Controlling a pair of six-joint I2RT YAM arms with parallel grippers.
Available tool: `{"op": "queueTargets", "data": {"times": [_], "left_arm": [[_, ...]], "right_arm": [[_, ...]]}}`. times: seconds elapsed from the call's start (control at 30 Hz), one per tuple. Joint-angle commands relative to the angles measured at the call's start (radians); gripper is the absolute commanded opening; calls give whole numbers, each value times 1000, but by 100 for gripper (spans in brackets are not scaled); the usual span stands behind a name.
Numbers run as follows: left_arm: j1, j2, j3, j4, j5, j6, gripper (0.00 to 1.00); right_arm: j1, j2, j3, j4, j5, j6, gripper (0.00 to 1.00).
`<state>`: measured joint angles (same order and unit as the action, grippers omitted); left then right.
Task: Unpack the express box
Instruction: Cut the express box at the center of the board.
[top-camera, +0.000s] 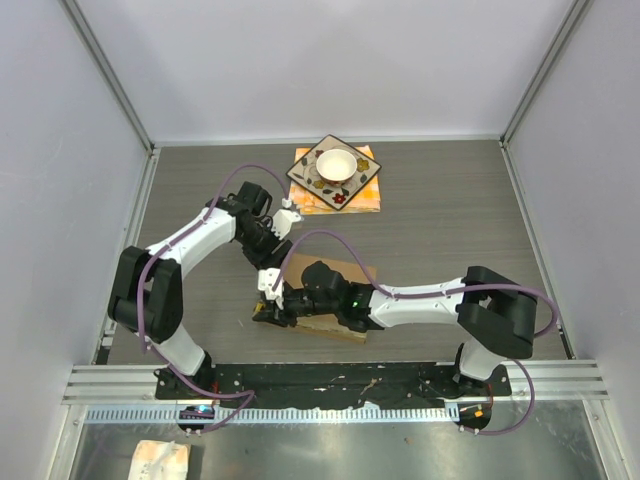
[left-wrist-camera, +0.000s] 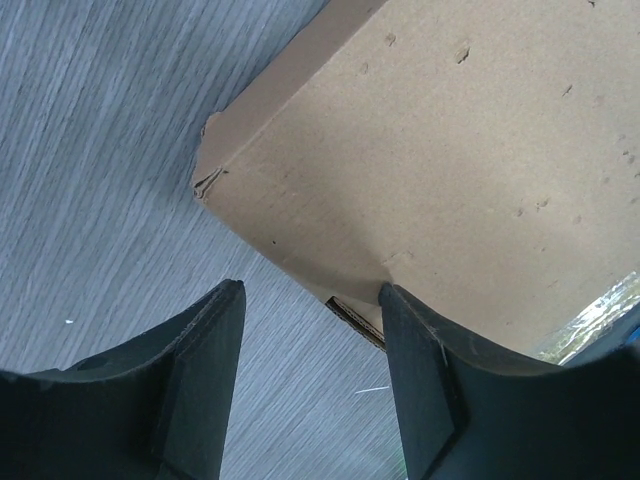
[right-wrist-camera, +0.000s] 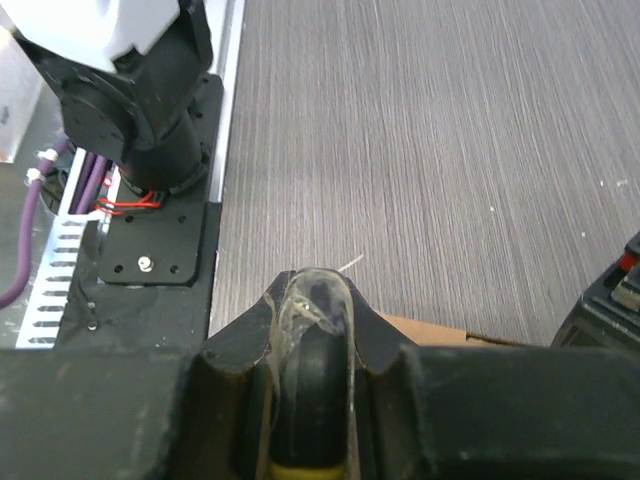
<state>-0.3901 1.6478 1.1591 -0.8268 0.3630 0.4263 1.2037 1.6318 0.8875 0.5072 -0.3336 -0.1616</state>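
The express box (top-camera: 343, 270) is a flat brown cardboard box lying on the table in front of the arms, largely covered by my right arm. In the left wrist view one corner and its top face (left-wrist-camera: 450, 150) fill the upper right. My left gripper (left-wrist-camera: 310, 295) is open just off that corner, with bare table between its fingers and its right fingertip (left-wrist-camera: 392, 300) at the box's edge. My right gripper (right-wrist-camera: 313, 300) is shut on a black tool with a yellow part (right-wrist-camera: 312, 390), with clear tape stuck over its tip. It sits at the box's near left side (top-camera: 266, 310).
A patterned square plate with a white bowl (top-camera: 335, 165) rests on an orange cloth at the back of the table. The left arm's base and purple cables (right-wrist-camera: 140, 110) stand near the metal rail at the front edge. Grey walls enclose the table.
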Motion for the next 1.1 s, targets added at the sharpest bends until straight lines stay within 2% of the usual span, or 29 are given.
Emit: {"op": "queueTargets", "data": {"times": [0.0,0.57,1.07], "left_arm": [[-3,43,-41,84,-39,25,59],[-3,52,-68,112,-79,32,57],[-4,64,-72,126,-76,37,55]], "right_arm": [[-15,8,-19,82,31,-4,1],[-33,25,-55,71,54,-23,1],[-30,46,-18,-162,80,-65,1]]}}
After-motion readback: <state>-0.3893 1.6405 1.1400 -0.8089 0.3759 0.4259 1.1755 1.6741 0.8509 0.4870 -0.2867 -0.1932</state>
